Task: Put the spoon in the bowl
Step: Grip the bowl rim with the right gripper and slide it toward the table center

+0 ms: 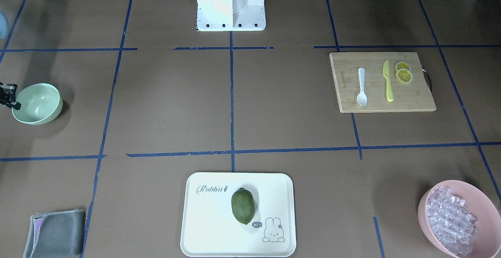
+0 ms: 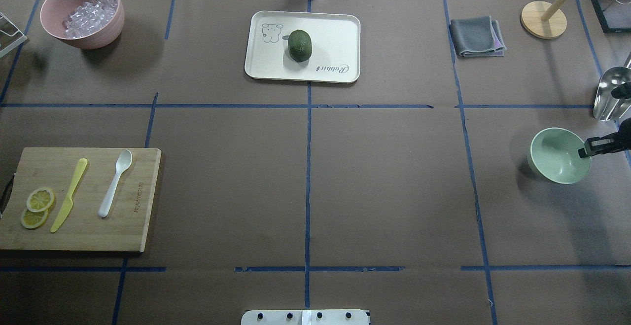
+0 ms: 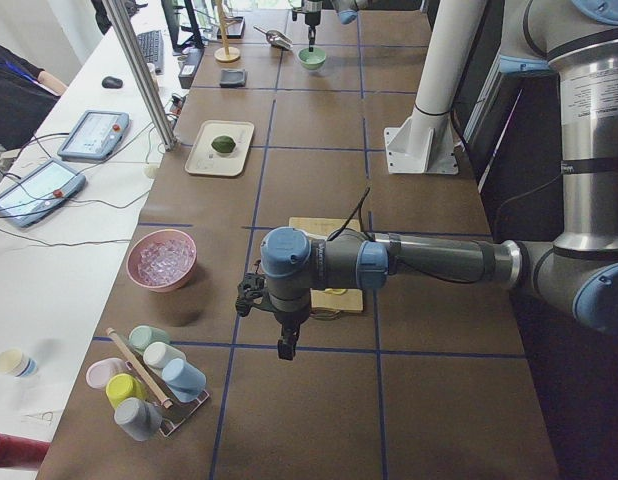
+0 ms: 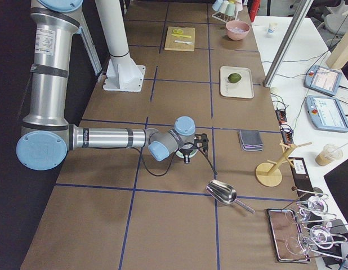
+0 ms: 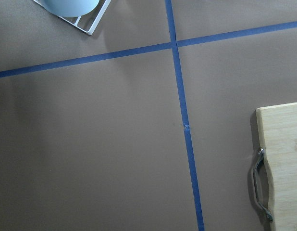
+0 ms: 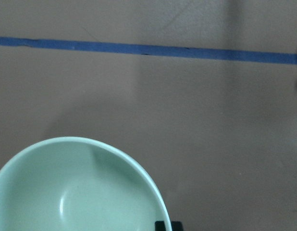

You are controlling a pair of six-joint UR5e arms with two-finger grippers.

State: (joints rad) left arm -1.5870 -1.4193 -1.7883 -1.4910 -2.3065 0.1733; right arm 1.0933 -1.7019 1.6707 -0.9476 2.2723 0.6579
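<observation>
The white spoon (image 2: 114, 183) lies flat on a wooden cutting board (image 2: 133, 226) at the table's left, scoop pointing away from the robot; it also shows in the front view (image 1: 361, 87). The mint-green bowl (image 2: 559, 155) stands at the table's far right, also in the front view (image 1: 37, 103). My right gripper (image 2: 585, 151) sits low at the bowl's right rim and looks closed on it; the right wrist view shows the bowl (image 6: 76, 192) close up with a dark fingertip (image 6: 165, 225) at its rim. My left gripper (image 3: 285, 350) hangs left of the board; I cannot tell its state.
A yellow-green knife (image 2: 69, 194) and lemon slices (image 2: 37, 206) share the board. A pink bowl (image 2: 88, 36) of clear pieces stands back left, a white tray (image 2: 335, 34) with a green fruit (image 2: 299, 45) back centre, a grey cloth (image 2: 477, 36) and metal scoop (image 2: 611, 93) right.
</observation>
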